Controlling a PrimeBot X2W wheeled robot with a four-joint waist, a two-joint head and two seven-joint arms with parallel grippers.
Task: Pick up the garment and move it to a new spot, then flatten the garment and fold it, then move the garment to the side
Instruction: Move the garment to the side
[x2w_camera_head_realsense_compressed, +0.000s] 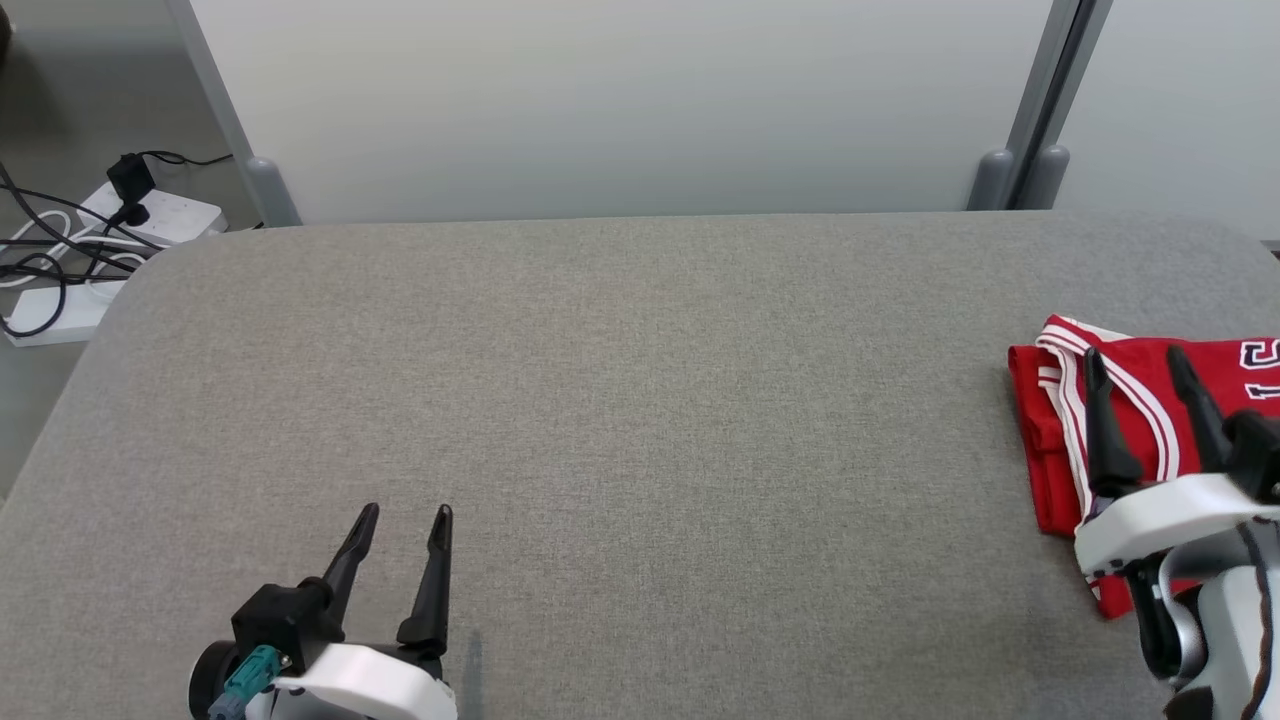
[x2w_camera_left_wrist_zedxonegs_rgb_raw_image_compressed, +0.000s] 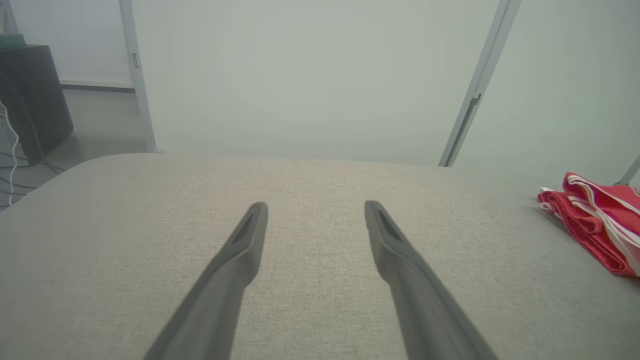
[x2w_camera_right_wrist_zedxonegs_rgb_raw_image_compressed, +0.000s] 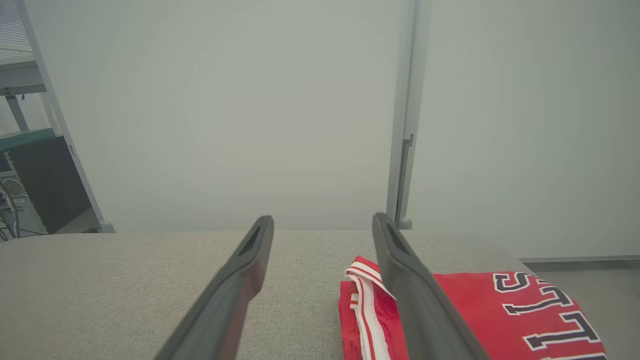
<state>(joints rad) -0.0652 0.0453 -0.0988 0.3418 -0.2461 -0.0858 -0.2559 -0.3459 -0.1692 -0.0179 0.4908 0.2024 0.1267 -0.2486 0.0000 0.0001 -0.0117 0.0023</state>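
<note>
Nothing fancy here: my left fingers (x2w_camera_head_realsense_compressed: 432, 585) and right fingers (x2w_camera_head_realsense_compressed: 1105, 430) are long, matte dark grey and taper to slim tips, with a shallow slot hollowed near each end. Each pair comes out of a glossy white wrist shell (x2w_camera_head_realsense_compressed: 370, 685). The left side has a black block (x2w_camera_head_realsense_compressed: 280, 620) and a teal connector (x2w_camera_head_realsense_compressed: 245, 680). The right has a black cable (x2w_camera_head_realsense_compressed: 1150, 610) by a pale forearm (x2w_camera_head_realsense_compressed: 1225, 620).

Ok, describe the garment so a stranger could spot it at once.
Start at the wide grey table and look to its right edge. There lies a folded garment. It is the only bright red thing there, with white stripes and dark, white-edged letters.
</note>
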